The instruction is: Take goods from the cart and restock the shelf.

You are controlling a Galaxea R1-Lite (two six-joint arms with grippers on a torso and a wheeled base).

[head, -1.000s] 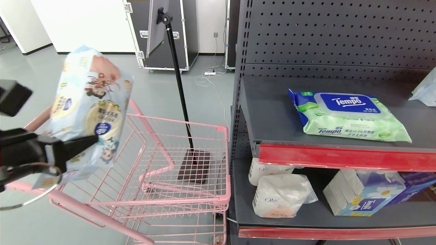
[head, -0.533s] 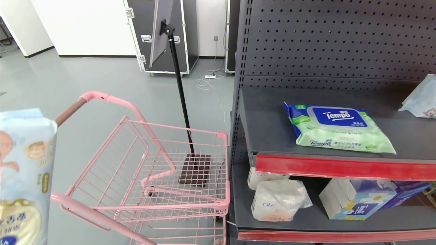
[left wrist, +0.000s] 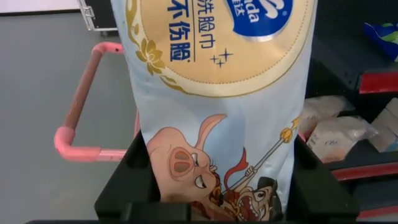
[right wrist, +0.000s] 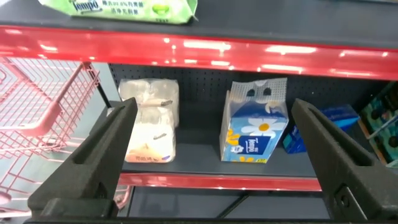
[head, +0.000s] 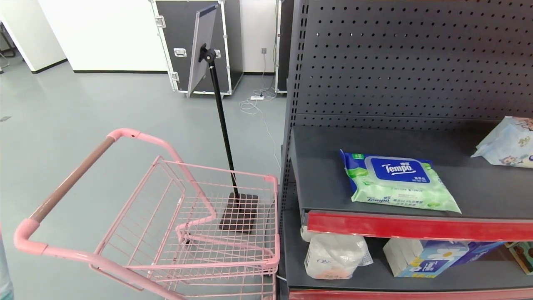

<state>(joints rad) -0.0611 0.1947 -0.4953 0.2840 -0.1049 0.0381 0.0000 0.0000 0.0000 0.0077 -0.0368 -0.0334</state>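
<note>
The left end effector (left wrist: 221,146) is clenched on a tall, pale blue pack of tissues (left wrist: 217,74) printed with cartoon figures, its two black fingers (left wrist: 140,180) pressing the pack's sides near its lower end. The pack stands upright in the grasp, held in the air above the floor on the handle side of the pink wire cart (head: 216,169), well apart from the shelf (head: 325,166). The cart stands just beside the shelf's left end, its basket toward the shelf and its brown-sleeved handle (head: 70,183) away from it. On the upper board lies a green and blue pack of wet wipes (head: 395,181), flat and near the red front strip (head: 416,227); a second pale blue cartoon pack (head: 508,143) lies at the right edge of the same board. On the lower board a white pack of rolls (head: 335,256) sits at the left and a blue, flower-printed pack of tissue boxes (head: 420,256) to its right. The right end effector (right wrist: 214,124) is released, its fingers spread wide with nothing between them, facing the front of the lower board where the rolls and the flowered pack stand. Behind the cart a black pole stand (head: 220,121) carrying a tilted panel rises from a flat base on the grey floor.
</note>
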